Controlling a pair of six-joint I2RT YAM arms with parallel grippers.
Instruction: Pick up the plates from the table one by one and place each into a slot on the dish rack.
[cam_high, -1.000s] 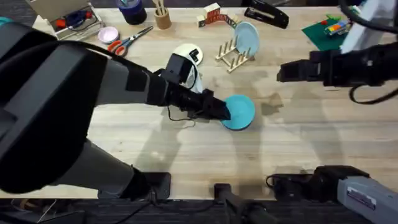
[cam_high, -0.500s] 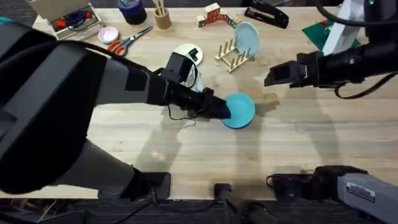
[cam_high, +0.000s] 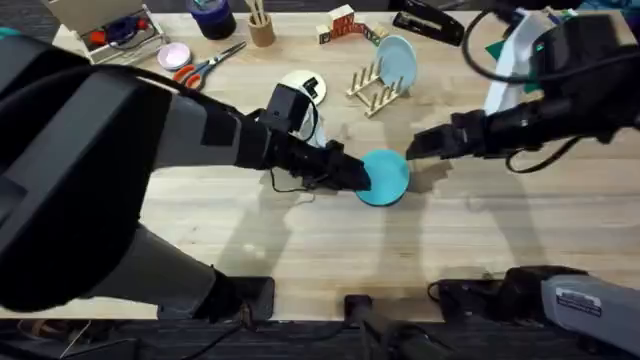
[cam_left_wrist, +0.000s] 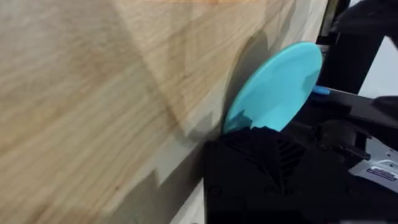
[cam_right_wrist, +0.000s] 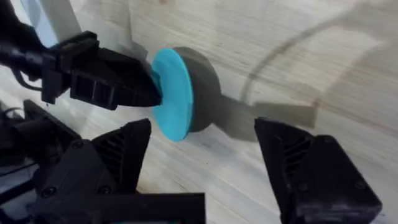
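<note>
Overhead, the dish rack (cam_high: 377, 88) stands toward the far side of the counter (cam_high: 300, 230) and already carries one pale light-blue plate (cam_high: 397, 62) upright between its pegs; neither of the task's own plates is in it, so by my reading the job is at its first plate with both placements left to do. The turquoise plate (cam_high: 385, 178) sits nearer the arms than the rack, a little to its right, gripped at its left rim by the left gripper (cam_high: 352, 177), whose jaws are clenched on that edge. In the left wrist view the turquoise plate (cam_left_wrist: 273, 90) stands tilted up off the counter (cam_left_wrist: 93, 93) with a shadow under it, so it looks raised on edge rather than lying flat. The right gripper (cam_high: 418, 146) is just right of that plate, on the rack's near-right side, its jaws spread wide and holding nothing; its wrist view shows both fingers (cam_right_wrist: 311, 168) apart with the turquoise plate (cam_right_wrist: 172, 93) and the left gripper (cam_right_wrist: 140, 87) between and beyond them, which suggests a handover or a regrasp is being set up. The cream plate (cam_high: 295, 85) lies left of the rack, half covered by the left arm, so its full outline is hidden. How many free slots the rack has is too small to make out, as is whether the turquoise plate's lower edge touches the counter.
</note>
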